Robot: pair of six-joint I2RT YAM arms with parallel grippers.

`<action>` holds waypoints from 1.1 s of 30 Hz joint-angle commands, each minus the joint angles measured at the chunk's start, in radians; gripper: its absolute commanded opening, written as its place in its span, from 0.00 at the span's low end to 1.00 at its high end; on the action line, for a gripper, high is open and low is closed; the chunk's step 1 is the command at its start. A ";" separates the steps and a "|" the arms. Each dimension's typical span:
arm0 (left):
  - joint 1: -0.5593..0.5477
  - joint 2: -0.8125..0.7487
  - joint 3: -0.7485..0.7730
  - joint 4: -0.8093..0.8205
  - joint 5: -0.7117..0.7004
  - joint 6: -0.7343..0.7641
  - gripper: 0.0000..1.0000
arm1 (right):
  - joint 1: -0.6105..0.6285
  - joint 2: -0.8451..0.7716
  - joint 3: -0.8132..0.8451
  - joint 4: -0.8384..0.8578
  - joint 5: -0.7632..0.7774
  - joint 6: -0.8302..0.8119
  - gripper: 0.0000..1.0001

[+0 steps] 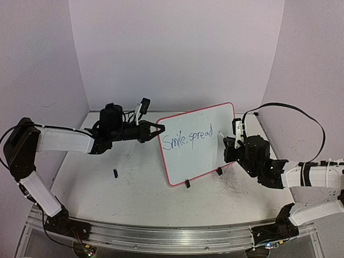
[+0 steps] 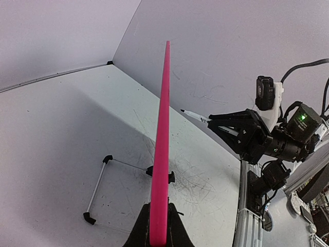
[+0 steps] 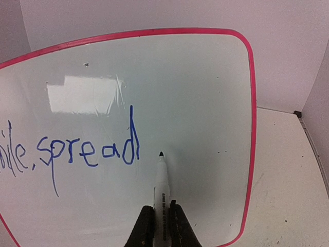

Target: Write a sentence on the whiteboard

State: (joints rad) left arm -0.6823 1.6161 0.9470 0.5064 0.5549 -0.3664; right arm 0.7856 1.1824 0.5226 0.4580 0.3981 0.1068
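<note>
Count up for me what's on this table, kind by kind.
Arms: 2 (left arm, right arm)
Whiteboard: 1
Marker: 1
Small dark bit: 1
Total: 5

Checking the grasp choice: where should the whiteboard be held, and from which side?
By the pink rim on its left edge, coming edge-on from the left, as the left gripper does. The whiteboard is thin and stands on clip feet, so fingers straddle the rim while the face stays free for the marker.
</note>
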 commanded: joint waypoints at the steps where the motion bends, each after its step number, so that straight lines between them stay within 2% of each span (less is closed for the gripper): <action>1: -0.014 -0.015 -0.013 -0.094 0.004 0.082 0.00 | -0.003 -0.006 -0.007 0.035 0.000 -0.014 0.00; 9: -0.013 -0.015 -0.011 -0.098 0.003 0.086 0.00 | -0.017 0.010 0.001 0.039 -0.008 -0.016 0.00; 25: -0.013 -0.012 -0.007 -0.100 0.007 0.084 0.00 | -0.078 -0.024 0.002 0.065 -0.145 -0.032 0.00; 33: -0.014 -0.012 -0.005 -0.100 0.009 0.084 0.00 | -0.077 -0.004 0.030 0.075 -0.122 -0.031 0.00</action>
State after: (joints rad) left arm -0.6846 1.6146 0.9470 0.5060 0.5545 -0.3637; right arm 0.7082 1.1778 0.5205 0.4837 0.2754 0.0898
